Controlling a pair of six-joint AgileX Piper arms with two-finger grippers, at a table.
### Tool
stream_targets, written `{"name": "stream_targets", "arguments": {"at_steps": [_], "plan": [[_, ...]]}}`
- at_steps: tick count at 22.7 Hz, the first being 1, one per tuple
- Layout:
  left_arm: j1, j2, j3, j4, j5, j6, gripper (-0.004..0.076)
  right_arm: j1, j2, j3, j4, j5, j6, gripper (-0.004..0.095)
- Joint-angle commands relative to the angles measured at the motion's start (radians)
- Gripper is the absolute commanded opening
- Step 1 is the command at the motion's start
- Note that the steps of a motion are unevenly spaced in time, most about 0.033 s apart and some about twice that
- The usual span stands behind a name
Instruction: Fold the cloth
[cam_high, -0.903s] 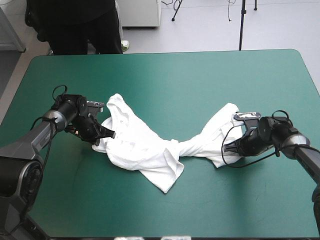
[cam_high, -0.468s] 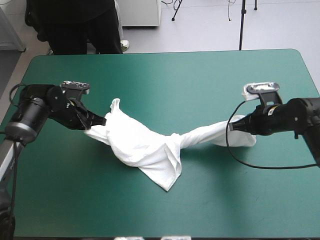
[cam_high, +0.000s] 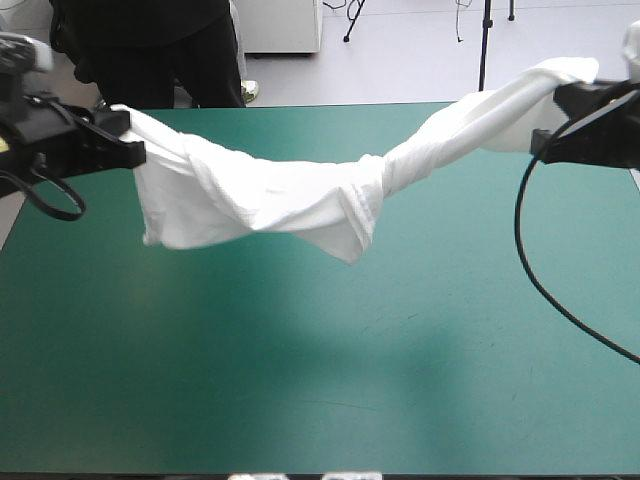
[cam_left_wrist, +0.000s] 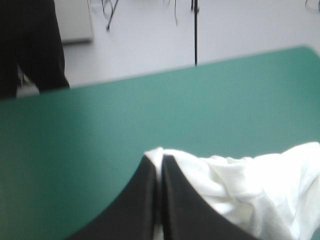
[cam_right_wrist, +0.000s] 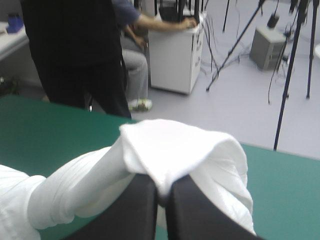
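Two tools hold the T-shirt (cam_high: 260, 195) up in the air over the table (cam_high: 300, 380). The left tool (cam_high: 128, 150) is high above the left part of the table. Its black fingers pinch tight on one end of the T-shirt. In the left wrist view the left tool (cam_left_wrist: 159, 165) has its two fingers pressed together with a bit of white cloth between them. The rest of the T-shirt (cam_left_wrist: 250, 185) bunches up beside them, above the teal-green table (cam_left_wrist: 100, 140).

The right tool (cam_high: 560, 115) is high above the right part of the table and grips the other end. In the right wrist view the right tool (cam_right_wrist: 162, 197) has its fingers almost together, and the T-shirt (cam_right_wrist: 170, 150) folds over their tips.

The T-shirt hangs between the two tools like a rope, clear of the table. It is twisted in the middle, wide and loose toward the left tool, thin and rolled toward the right tool.
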Motion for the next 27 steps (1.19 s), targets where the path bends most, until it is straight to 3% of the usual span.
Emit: {"name": "stream_targets", "arguments": {"at_steps": [1, 6, 12, 16, 27], "plan": [[-0.002, -0.024, -0.171, -0.022, -0.063, -0.009, -0.0009, 0.002, -0.017, -0.13, 0.006, -0.077, 0.003, -0.0017], [-0.002, -0.044, -0.241, -0.067, -0.063, 0.004, -0.0009, 0.002, -0.036, -0.159, 0.023, -0.072, 0.012, -0.0017], [-0.073, -0.096, -0.215, -0.084, 0.04, 0.017, -0.0009, 0.002, -0.087, -0.153, 0.098, 0.03, 0.01, -0.0017], [-0.2, -0.173, -0.03, 0.033, 0.081, -0.043, -0.0009, 0.002, -0.183, -0.018, 0.12, 0.049, 0.016, -0.0017], [-0.202, -0.241, 0.255, -0.008, 0.081, -0.122, -0.0009, 0.002, -0.226, 0.374, 0.184, 0.089, 0.061, -0.0017]]}}
